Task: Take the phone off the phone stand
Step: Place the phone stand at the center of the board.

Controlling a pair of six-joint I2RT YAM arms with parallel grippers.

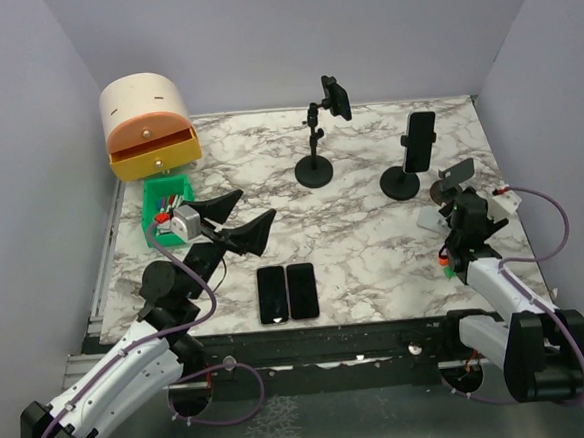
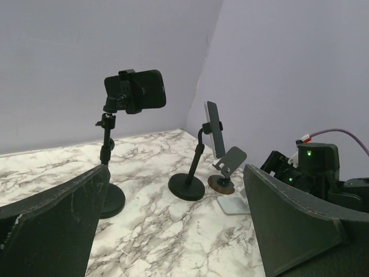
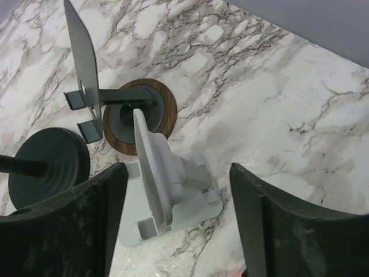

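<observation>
A black phone (image 1: 338, 97) is clamped in a tall black stand (image 1: 315, 169) at the back centre; it also shows in the left wrist view (image 2: 140, 90). A second black phone (image 1: 420, 139) sits in another black stand (image 1: 402, 182) to its right, seen edge-on in the left wrist view (image 2: 214, 128). My left gripper (image 1: 256, 205) is open and empty, left of both stands and pointing toward them (image 2: 173, 231). My right gripper (image 1: 459, 207) is open and empty above a white stand (image 3: 167, 190) that holds no phone.
A small grey stand (image 1: 458, 173) on a wooden base (image 3: 164, 109) holds no phone. Two black phones (image 1: 287, 291) lie flat near the front edge. A green tray (image 1: 166, 210) and a tan drawer box (image 1: 148, 126) stand at the back left.
</observation>
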